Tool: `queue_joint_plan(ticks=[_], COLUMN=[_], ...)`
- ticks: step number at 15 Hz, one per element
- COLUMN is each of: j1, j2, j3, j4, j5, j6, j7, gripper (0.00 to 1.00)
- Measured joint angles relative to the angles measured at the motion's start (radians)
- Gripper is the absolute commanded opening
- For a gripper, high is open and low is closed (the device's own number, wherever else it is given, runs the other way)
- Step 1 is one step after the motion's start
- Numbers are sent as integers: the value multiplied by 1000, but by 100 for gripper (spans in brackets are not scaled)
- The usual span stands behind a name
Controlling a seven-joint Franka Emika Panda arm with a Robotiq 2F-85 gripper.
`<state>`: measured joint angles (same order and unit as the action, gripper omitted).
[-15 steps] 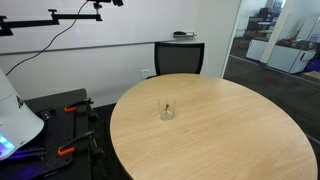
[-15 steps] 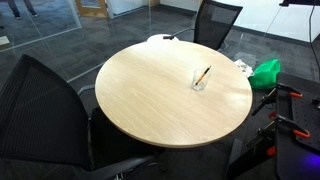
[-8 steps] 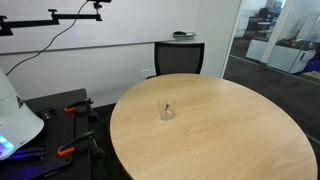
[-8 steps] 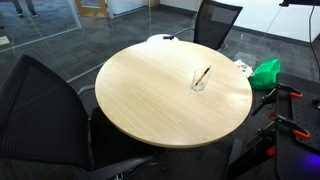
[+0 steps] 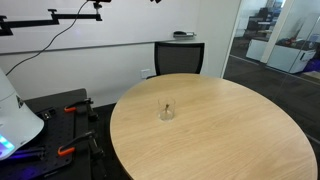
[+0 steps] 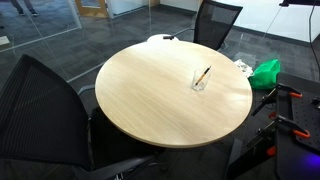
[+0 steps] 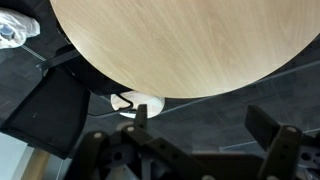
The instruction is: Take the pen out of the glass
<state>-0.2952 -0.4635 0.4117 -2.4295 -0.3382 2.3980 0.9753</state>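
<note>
Gripper (image 7: 203,128) at bottom of wrist view, spread wide, empty; glass not visible on the table (image 7: 160,50) there.
In an exterior view glass (image 6: 200,81) stands upright, right of table centre; pen (image 6: 205,73) inside, top leaning upper right; arm out of frame.

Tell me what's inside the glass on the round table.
The pen leans inside the glass, its upper end poking above the rim. Whether anything else lies at the bottom is too small to tell.
</note>
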Motion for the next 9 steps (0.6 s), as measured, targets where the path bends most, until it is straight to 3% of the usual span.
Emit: queue_joint_plan(ticks=[6,9], j1=[-27,-25], j2=[20,21], j3=[29,18], j4=[18,18], j5=[-9,-81], j6=[0,-16], j7=[34,209], gripper=[100,100])
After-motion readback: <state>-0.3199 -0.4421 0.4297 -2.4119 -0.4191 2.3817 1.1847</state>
